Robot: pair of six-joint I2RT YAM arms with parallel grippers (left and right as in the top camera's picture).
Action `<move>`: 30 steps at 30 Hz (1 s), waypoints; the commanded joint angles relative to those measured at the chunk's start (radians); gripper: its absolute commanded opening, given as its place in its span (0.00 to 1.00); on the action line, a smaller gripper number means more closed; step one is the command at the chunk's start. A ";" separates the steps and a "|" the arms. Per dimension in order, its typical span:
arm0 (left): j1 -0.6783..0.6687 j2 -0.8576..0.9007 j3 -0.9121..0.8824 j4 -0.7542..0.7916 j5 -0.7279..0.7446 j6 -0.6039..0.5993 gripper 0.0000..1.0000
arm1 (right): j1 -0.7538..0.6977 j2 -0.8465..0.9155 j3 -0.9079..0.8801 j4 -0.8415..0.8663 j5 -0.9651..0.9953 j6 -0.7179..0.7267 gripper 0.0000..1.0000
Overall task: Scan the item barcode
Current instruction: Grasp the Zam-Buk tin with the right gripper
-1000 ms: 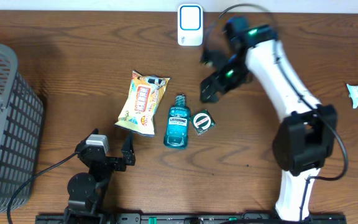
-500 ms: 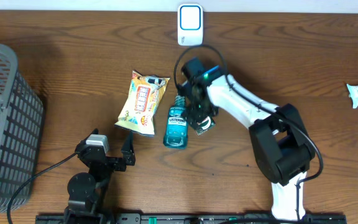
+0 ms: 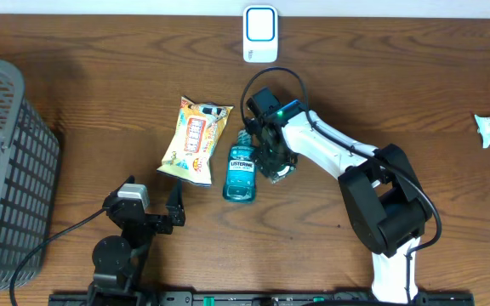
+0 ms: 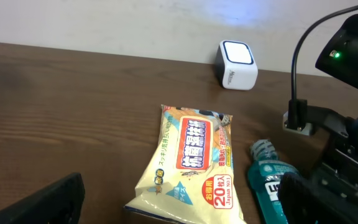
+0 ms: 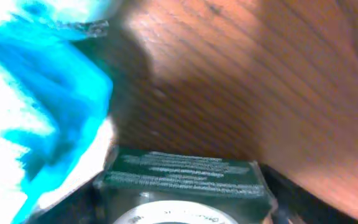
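Overhead, the right end effector (image 3: pixel 272 163) is down just right of the mouthwash bottle (image 3: pixel 242 170), covering most of the small green box (image 5: pixel 182 177) there. Only the right wrist cam shows the box's printed side up close, though I can't tell if it's gripped. Left end effector (image 3: pixel 143 211), below-left of the bottle, is wide open.

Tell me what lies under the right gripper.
The small dark green packet lies under the right gripper, beside the Listerine bottle. From overhead the gripper covers most of it; its barcode is not visible.
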 commanded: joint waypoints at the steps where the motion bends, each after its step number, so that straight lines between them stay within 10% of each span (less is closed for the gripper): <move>1: 0.004 -0.001 -0.016 -0.026 0.006 0.009 0.98 | 0.004 0.020 -0.029 -0.008 0.028 0.195 0.59; 14: 0.004 -0.001 -0.016 -0.026 0.006 0.009 0.98 | -0.132 0.018 0.031 -0.118 0.075 0.523 0.49; 19: 0.004 -0.001 -0.016 -0.026 0.006 0.010 0.98 | -0.187 -0.001 0.102 -0.182 0.075 0.522 0.63; 22: 0.004 -0.001 -0.016 -0.026 0.006 0.010 0.98 | -0.203 -0.015 0.149 -0.225 0.064 0.521 0.99; 30: 0.004 -0.001 -0.016 -0.026 0.006 0.009 0.98 | -0.199 -0.019 0.141 -0.254 -0.073 0.253 0.99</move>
